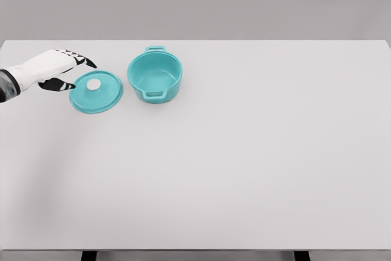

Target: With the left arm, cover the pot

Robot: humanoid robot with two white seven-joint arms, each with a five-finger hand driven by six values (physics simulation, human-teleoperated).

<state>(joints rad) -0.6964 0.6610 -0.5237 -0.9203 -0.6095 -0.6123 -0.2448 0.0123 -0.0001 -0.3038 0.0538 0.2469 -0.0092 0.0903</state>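
Nearest you lies the broad, matte white surface (244, 169), smooth and unmarked, filling almost the whole head view; two dark leg stubs show under its front edge, cut off by the bottom of the frame.

Farther back on the left you see the round turquoise lid (96, 91) lying flat on the surface, a shallow glossy disc with a raised rim and a small white round knob at its centre. Just to its right, close but apart, stands the turquoise enamel-looking pot (155, 76), round and smooth-walled, open at the top so you look into its empty interior. It has two loop handles, one at the far side and one at the near side, the near one overlapping the wall.

Your left robot hand (64, 70) comes in from the left edge, a white shell with black fingertips. Its fingers are spread apart and hold nothing: the upper ones reach over toward the lid's far left rim, the thumb curls below near the lid's left edge. Whether any fingertip touches the rim you cannot tell. The forearm is cut off at the left border, where a grey band shows at the wrist.
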